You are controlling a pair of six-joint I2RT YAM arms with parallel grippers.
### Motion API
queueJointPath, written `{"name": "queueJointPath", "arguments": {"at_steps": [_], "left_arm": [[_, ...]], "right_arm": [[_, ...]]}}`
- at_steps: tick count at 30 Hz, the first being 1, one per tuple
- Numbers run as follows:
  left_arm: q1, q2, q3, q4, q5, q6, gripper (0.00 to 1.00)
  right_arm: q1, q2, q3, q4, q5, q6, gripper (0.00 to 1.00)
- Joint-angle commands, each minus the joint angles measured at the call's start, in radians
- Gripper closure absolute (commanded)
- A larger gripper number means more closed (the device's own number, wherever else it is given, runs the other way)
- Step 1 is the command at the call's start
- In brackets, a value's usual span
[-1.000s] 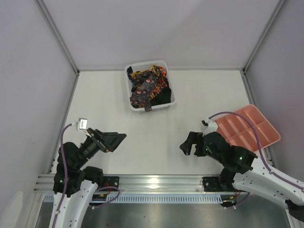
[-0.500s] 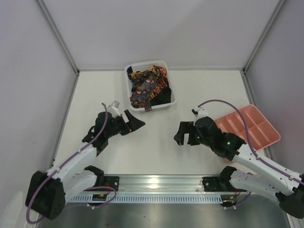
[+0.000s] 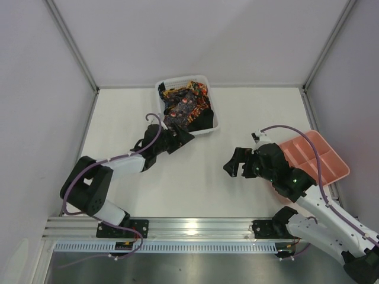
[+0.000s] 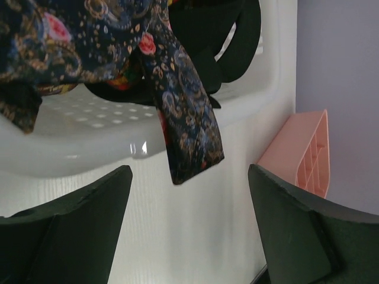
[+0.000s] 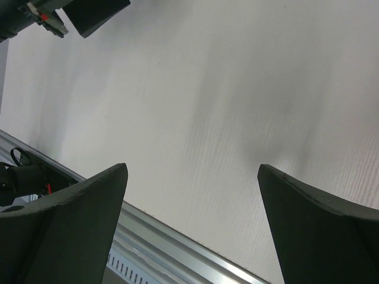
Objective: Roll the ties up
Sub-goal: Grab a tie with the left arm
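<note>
An aluminium rail (image 3: 195,226) runs along the near edge of the white table (image 3: 195,189). Just beyond it lies a wide bare stretch of tabletop between the two arms.

The right gripper (image 3: 235,168) hangs over this bare stretch, right of centre. Its fingers (image 5: 77,201) are spread wide with nothing between them. In its wrist view only tabletop and the rail show below. To its right, a pink compartment tray (image 3: 323,155) sits against the right edge of the table, partly under the right arm.

The left gripper (image 3: 177,141) is stretched out low, right at the near wall of the white mesh basket (image 3: 159,90). Its fingers (image 4: 89,207) stand apart and hold nothing.

The ties (image 3: 185,108) are heaped in the basket, which stands at the far centre of the table, near the back wall. One patterned tie end (image 4: 188,133) hangs over the basket's near rim. Its tip dangles in front of the gap between the left fingers, clear of both.
</note>
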Motion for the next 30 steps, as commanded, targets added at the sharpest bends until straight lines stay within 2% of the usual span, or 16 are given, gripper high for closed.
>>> {"name": "queueJointPath", "arguments": {"at_steps": [1,5,8,12,14,20,25,30], "left_arm": [[-0.006,0.047,0.086,0.066,-0.045,-0.052,0.15],[-0.004,0.067,0.109,0.048,-0.086,-0.06,0.2],[-0.004,0.085,0.131,0.023,-0.094,-0.063,0.28],[-0.004,0.091,0.132,0.014,-0.093,-0.075,0.45],[-0.004,0.085,0.132,0.008,-0.094,-0.074,0.46],[-0.004,0.053,0.132,-0.015,-0.099,-0.063,0.68],[-0.004,0.019,0.14,-0.047,-0.067,-0.049,0.77],[-0.004,-0.025,0.143,-0.084,-0.042,-0.037,0.92]], "right_arm": [[-0.012,-0.052,-0.016,-0.011,-0.003,-0.032,0.0],[-0.026,-0.083,-0.035,-0.018,-0.008,-0.032,0.0],[-0.03,-0.095,-0.044,-0.02,-0.016,-0.034,0.0],[-0.035,-0.095,-0.056,-0.012,-0.023,-0.036,0.0],[-0.035,-0.09,-0.058,-0.009,-0.029,-0.034,0.0],[-0.035,-0.081,-0.056,0.008,-0.039,-0.032,0.0],[-0.035,-0.063,-0.058,0.015,-0.046,-0.025,0.01],[-0.035,-0.054,-0.055,0.015,-0.052,-0.023,0.0]]}}
